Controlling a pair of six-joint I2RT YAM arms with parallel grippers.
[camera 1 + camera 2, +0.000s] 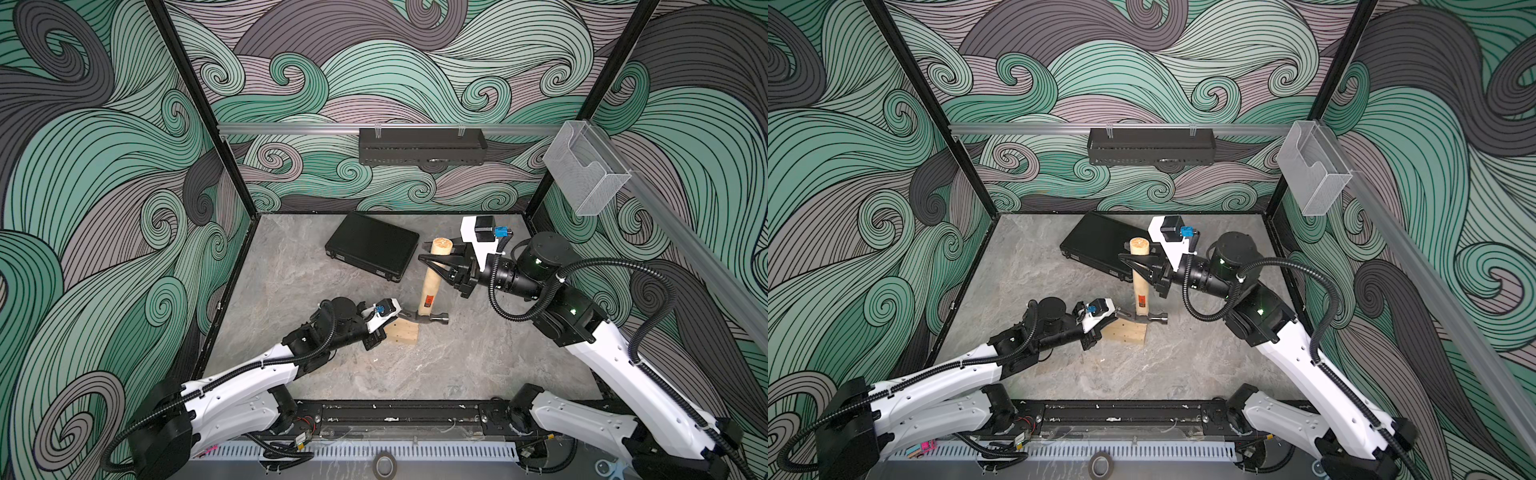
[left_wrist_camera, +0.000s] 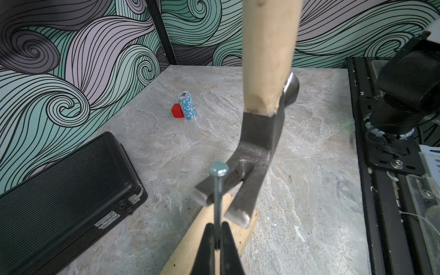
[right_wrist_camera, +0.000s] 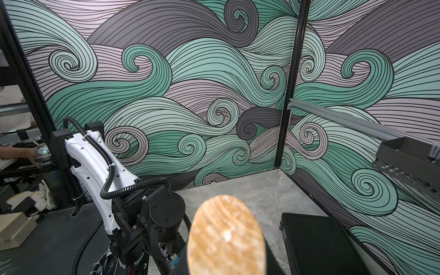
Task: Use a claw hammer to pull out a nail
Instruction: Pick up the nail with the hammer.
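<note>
Top views overhead; wrist views close, sharing claw hammer (image 2: 260, 123).

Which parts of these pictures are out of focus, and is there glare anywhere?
Right wrist view: the handle end is very close and blurred, while the wall behind is sharp. Left wrist view: the nail is fairly sharp, the claw tips are soft, and there is bright glare on the hammer face. Both top views: sharp and evenly lit.

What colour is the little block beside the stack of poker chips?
The block is red; it shows best in the left wrist view.
</note>
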